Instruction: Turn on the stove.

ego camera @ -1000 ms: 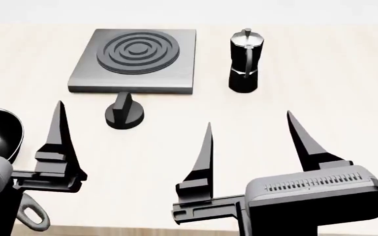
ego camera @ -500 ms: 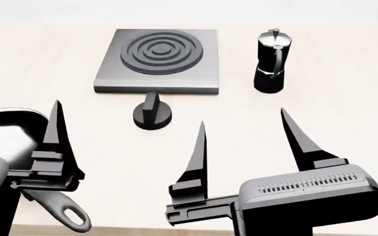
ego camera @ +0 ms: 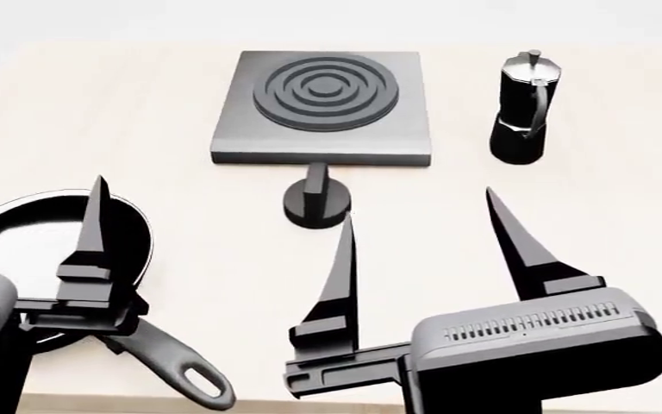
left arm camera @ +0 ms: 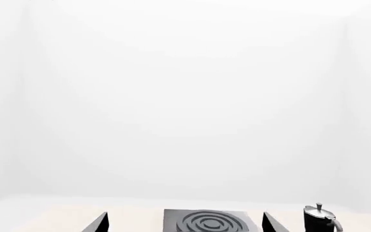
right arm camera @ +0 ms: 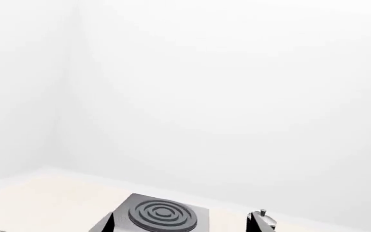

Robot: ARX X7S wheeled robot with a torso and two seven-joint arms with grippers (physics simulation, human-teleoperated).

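The stove (ego camera: 406, 138) is a flat grey slab with a ringed round burner (ego camera: 325, 90), lying at the far middle of the table. Its small black knob (ego camera: 316, 200) stands just in front of the slab, ridge upright. My right gripper (ego camera: 420, 207) hangs open above the table, nearer to me than the knob and to its right, touching nothing. My left gripper (ego camera: 32, 207) is open over the frying pan. The left wrist view shows the stove (left arm camera: 205, 221) far ahead between the open fingers of the left gripper (left arm camera: 183, 223). The right wrist view shows the stove (right arm camera: 163, 214) beyond the open right gripper (right arm camera: 182, 223).
A black moka pot (ego camera: 523, 108) stands right of the stove, also in view as the pot (left arm camera: 320, 220) and the pot (right arm camera: 263, 218). A black frying pan (ego camera: 9, 250) lies at the near left, its handle (ego camera: 170, 366) pointing toward the table's front edge.
The head view has swung left: stove, knob and moka pot have slid rightward in it, and more of the frying pan shows. Both grippers stay open, in much the same place.
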